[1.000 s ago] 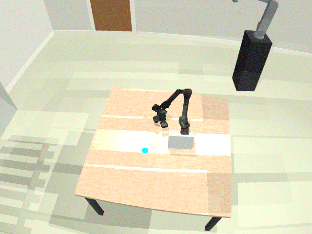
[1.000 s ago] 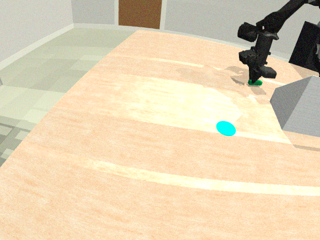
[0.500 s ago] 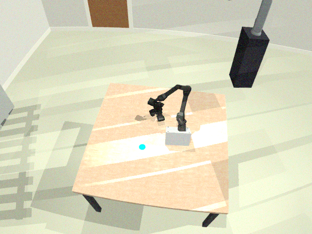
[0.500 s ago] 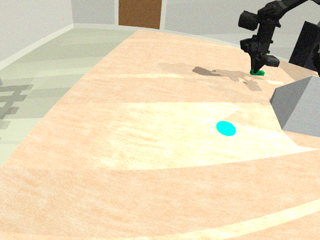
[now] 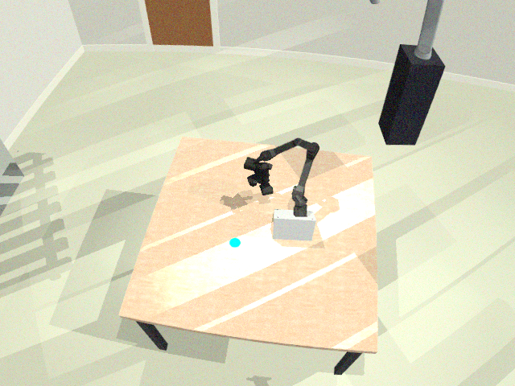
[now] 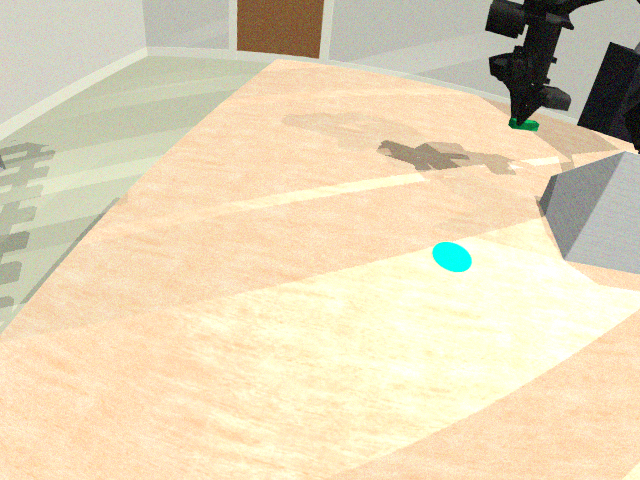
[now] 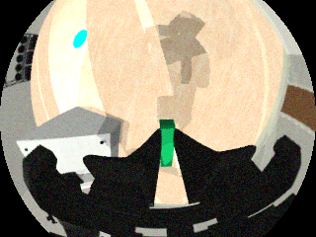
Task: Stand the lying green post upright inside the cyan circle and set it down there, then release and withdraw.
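Observation:
My gripper [image 5: 265,190] [image 6: 523,118] [image 7: 166,132] is shut on the green post [image 6: 526,124] [image 7: 168,145]. The post lies level between the fingertips, a little above the wooden table [image 5: 249,299] [image 6: 232,320], at its far side. In the top view the gripper hides the post. The cyan circle [image 5: 235,242] [image 6: 451,256] [image 7: 79,39] is a flat disc on the table, well in front of the gripper and to the left of the arm's base. Nothing stands on it.
The arm's grey base box [image 5: 292,228] [image 6: 599,217] [image 7: 73,141] stands on the table right of the circle. A tall black pillar [image 5: 409,95] [image 6: 604,93] stands on the floor beyond the table. A brown door [image 5: 179,20] is in the back wall.

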You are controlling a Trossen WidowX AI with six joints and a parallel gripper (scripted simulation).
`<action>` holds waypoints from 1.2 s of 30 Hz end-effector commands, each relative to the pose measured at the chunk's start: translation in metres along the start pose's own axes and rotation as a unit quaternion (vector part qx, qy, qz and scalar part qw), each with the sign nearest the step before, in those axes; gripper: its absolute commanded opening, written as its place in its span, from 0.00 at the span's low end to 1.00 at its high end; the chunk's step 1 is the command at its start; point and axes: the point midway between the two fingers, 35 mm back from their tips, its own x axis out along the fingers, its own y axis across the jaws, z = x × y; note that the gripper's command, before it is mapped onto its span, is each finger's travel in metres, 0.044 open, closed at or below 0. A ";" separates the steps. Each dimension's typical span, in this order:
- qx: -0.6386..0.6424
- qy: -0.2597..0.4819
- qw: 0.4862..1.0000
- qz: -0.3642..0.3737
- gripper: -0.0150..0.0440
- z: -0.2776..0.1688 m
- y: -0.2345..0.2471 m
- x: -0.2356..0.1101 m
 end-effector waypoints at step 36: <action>-0.128 -0.025 0.991 0.015 0.29 0.078 0.032 -0.028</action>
